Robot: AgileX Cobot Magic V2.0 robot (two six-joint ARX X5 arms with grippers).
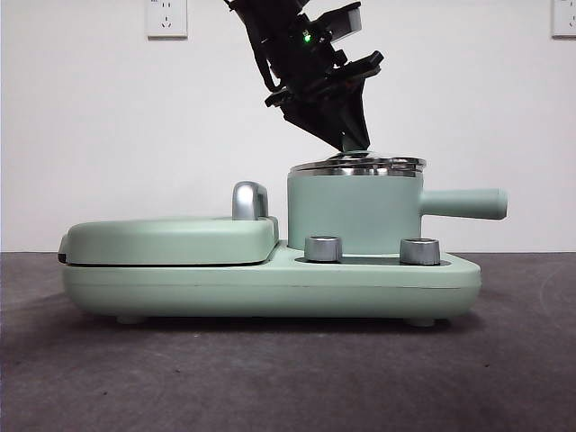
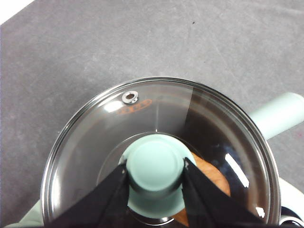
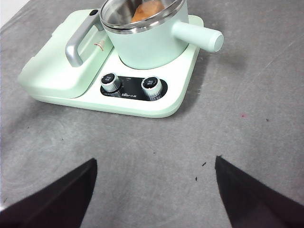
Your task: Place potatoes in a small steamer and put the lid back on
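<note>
The small steamer (image 1: 355, 216) stands on the right half of a mint-green appliance, its side handle (image 1: 463, 203) pointing right. The glass lid (image 1: 360, 165) rests on the pot's steel rim. My left gripper (image 1: 354, 144) comes down from above and is shut on the lid's mint-green knob (image 2: 154, 166), one jaw on each side. Through the lid's glass (image 2: 95, 142) the orange-brown potato (image 2: 209, 173) shows inside the pot. My right gripper (image 3: 155, 160) is open and empty, over the grey table in front of the appliance. The steamer (image 3: 147, 45) and potato (image 3: 147, 9) also show in the right wrist view.
A flat hinged grill plate (image 1: 171, 238) with a steel handle (image 1: 249, 200) takes the appliance's left half. Two steel dials (image 1: 324, 248) (image 1: 419, 251) sit on the front of the base (image 1: 270, 288). Grey table surface (image 3: 237, 128) lies all around.
</note>
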